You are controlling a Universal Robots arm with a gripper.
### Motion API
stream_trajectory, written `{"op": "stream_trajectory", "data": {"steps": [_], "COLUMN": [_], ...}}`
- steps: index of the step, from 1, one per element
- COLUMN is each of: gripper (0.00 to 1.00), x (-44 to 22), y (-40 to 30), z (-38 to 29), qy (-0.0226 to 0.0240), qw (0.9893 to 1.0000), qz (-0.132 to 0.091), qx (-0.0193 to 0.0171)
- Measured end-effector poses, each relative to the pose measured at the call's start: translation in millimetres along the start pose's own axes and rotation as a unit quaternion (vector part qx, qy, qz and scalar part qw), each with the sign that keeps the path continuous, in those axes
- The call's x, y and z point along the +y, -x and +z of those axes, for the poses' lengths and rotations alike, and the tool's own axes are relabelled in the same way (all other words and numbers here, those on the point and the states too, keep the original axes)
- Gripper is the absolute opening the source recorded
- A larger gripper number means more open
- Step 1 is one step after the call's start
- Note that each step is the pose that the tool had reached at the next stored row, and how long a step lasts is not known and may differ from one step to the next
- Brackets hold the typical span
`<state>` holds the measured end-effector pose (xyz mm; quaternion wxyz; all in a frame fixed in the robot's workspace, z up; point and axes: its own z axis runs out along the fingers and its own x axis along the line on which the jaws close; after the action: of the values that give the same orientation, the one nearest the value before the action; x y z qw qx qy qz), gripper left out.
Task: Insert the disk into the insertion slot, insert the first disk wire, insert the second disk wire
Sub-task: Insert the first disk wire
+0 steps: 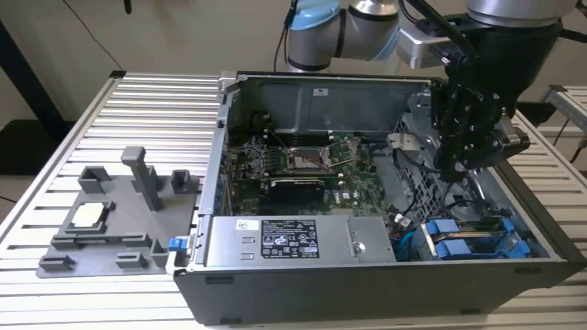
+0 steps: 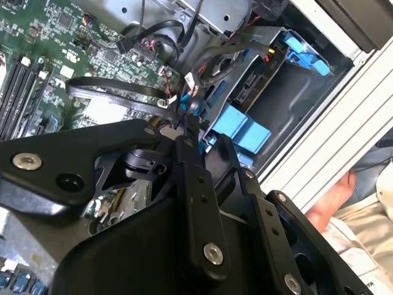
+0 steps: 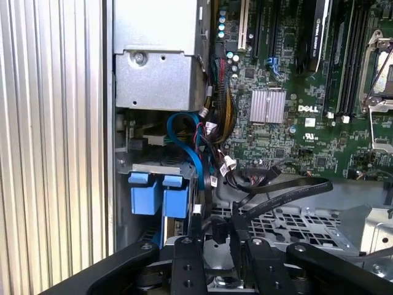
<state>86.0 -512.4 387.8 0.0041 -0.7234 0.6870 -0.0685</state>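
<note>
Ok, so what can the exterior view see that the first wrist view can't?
The exterior view takes in the whole open computer case, the grey fixture at the exterior view's left, and the robot arm reaching in. The first wrist view shows small parts up close: a silver finned heatsink, a blue cable and a black flat cable. Both share the slatted table, the green motherboard, the blue frames in the drive cage, and the gripper by that cage.
</note>
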Motion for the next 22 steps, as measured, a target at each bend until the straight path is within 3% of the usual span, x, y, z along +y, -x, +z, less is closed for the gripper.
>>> {"op": "stream_trajectory", "data": {"steps": [6,7,22], "gripper": [0.24,0.18,0.16], "x": [0.0,0.0,0.0], "y": [0.0,0.0,0.0], "z": [0.0,0.1,0.0], "qy": [0.0000,0.0000,0.0000], "qw": [1.0000,1.0000,1.0000], "qz": [0.000,0.000,0.000], "qx": [0.0002,0.0002,0.0009]}}
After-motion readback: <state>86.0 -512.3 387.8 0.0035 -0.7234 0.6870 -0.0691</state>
